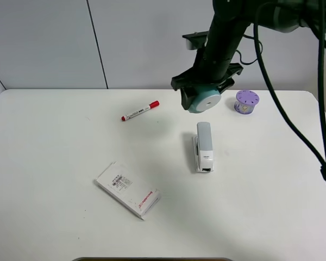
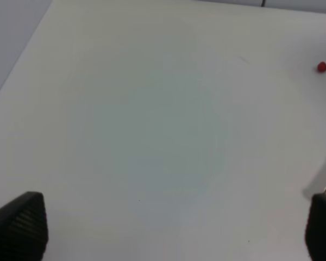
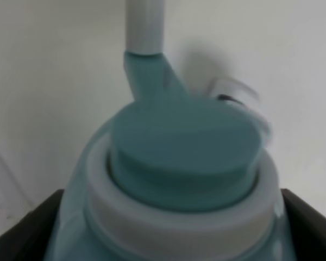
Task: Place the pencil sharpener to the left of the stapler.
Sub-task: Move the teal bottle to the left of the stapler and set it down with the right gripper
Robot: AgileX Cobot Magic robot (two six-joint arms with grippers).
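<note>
The teal pencil sharpener [image 1: 204, 100] with its white round face hangs in the air at the back of the table, held by my right gripper [image 1: 205, 89], which is shut on it. In the right wrist view the pencil sharpener [image 3: 179, 179] fills the picture between the dark fingers [image 3: 22, 231]. The grey and white stapler [image 1: 203, 145] lies flat on the table just in front of and below the sharpener. My left gripper [image 2: 174, 228] is open over bare table, and its fingertips [image 2: 22, 223] show at the picture's corners.
A purple cylinder with holes on top [image 1: 246, 102] stands right of the sharpener. A red-capped marker [image 1: 140, 110] lies at the back left of centre; its red cap [image 2: 322, 67] shows in the left wrist view. A flat white packet [image 1: 127, 189] lies front left.
</note>
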